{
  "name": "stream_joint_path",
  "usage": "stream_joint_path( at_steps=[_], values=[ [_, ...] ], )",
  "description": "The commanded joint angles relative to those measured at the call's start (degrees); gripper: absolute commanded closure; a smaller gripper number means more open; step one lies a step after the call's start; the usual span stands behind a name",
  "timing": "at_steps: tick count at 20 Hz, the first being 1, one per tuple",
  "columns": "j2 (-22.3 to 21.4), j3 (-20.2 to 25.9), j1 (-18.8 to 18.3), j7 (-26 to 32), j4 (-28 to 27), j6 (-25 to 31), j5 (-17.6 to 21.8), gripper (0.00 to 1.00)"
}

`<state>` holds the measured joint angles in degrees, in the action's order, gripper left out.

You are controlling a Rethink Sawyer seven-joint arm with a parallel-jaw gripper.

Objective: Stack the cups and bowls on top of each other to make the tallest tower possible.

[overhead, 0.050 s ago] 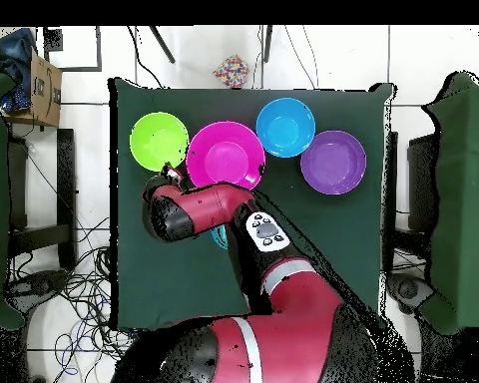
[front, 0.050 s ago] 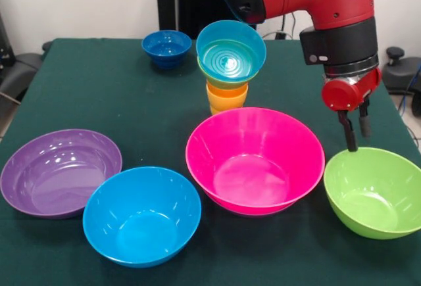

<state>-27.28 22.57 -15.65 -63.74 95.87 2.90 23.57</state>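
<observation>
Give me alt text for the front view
A red robot arm's gripper hangs open at the far rim of a large green bowl. Behind a pink bowl stands a tower of cups and small bowls.

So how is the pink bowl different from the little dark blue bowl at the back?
The pink bowl is much wider than the dark blue bowl. The pink one sits in the row near the camera, between a blue and a green bowl; the dark blue one stands alone on the far side of the table, beside the stack. Both are glossy, round, upright and empty.
</observation>
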Motion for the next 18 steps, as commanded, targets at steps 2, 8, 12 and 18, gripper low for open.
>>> stream_joint_path(
  at_steps=[2, 8, 12, 18],
  values=[
    [2.7, -2.7, 2.4, -5.5, 1.2, 1.4, 5.0, 0.0],
    [5.0, -3.8, 2.4, -5.5, -0.4, -3.0, 7.2, 0.0],
    [6.4, -4.0, 2.4, -5.3, -1.5, -3.3, 8.2, 0.0],
    [7.4, -3.0, 1.7, -5.7, -1.6, -4.3, 8.8, 0.0]
  ],
)
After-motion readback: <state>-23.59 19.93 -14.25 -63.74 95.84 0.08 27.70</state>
